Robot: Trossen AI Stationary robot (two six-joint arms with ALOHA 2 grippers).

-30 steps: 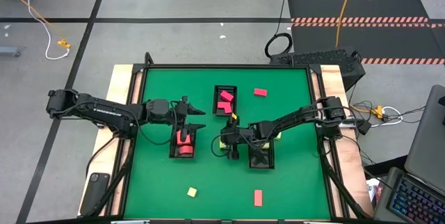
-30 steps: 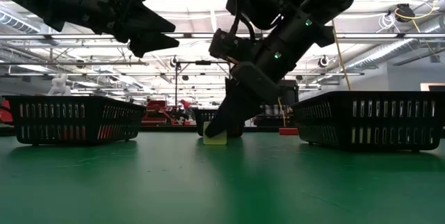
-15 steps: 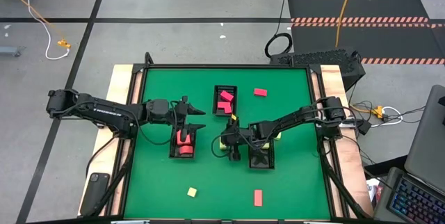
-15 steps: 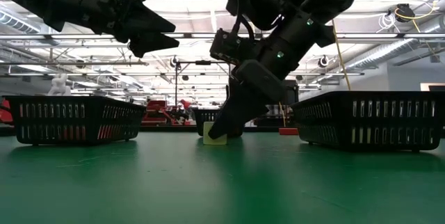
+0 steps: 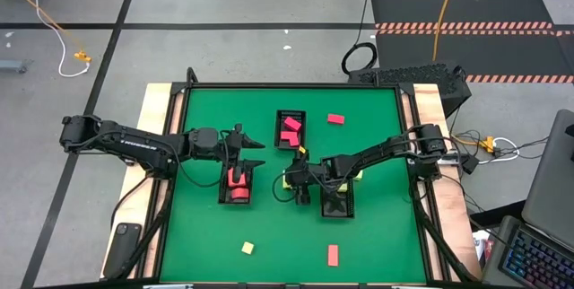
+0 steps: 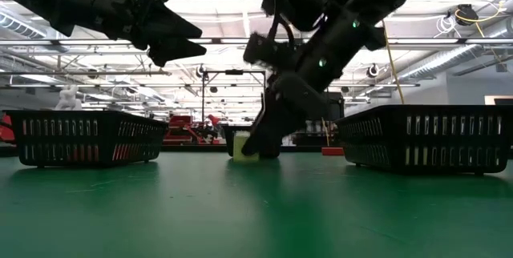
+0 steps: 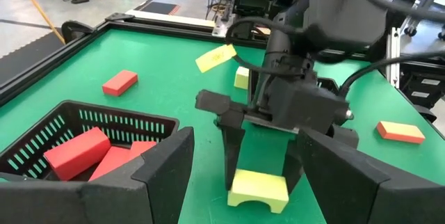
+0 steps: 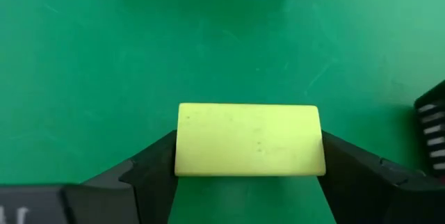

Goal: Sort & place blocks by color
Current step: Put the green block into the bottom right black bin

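My right gripper [image 5: 292,184] is shut on a pale yellow block [image 8: 249,140] low over the green table, between the left tray [image 5: 238,184] and the right tray [image 5: 337,203]. The block also shows in the left wrist view [image 7: 257,188], arch-shaped underneath, and in the low view [image 6: 243,147]. My left gripper [image 5: 255,152] hangs open and empty above the left tray, which holds red blocks [image 5: 237,181]. The far tray [image 5: 290,131] holds pink-red blocks [image 7: 78,149]. Loose blocks lie on the table: a red one [image 5: 335,118], a yellow one [image 5: 247,248] and a salmon one [image 5: 333,254]. My right gripper pinches the yellow block's two short ends [image 8: 182,144] between its two fingers [image 8: 149,172]. The fingers come from above, slanting down from the table's right side. The block sits level at table height; whether it is clear of the table I cannot tell.
Another small yellow block [image 7: 241,78] lies just beyond my right gripper. A salmon block [image 7: 399,131] lies on the green surface in the left wrist view. The table has raised black edges [image 5: 291,85]. Bare green surface lies at the near left [image 5: 202,240].
My right gripper has shifted a little toward the table's left with the yellow block between its fingers. My left arm has kept still.
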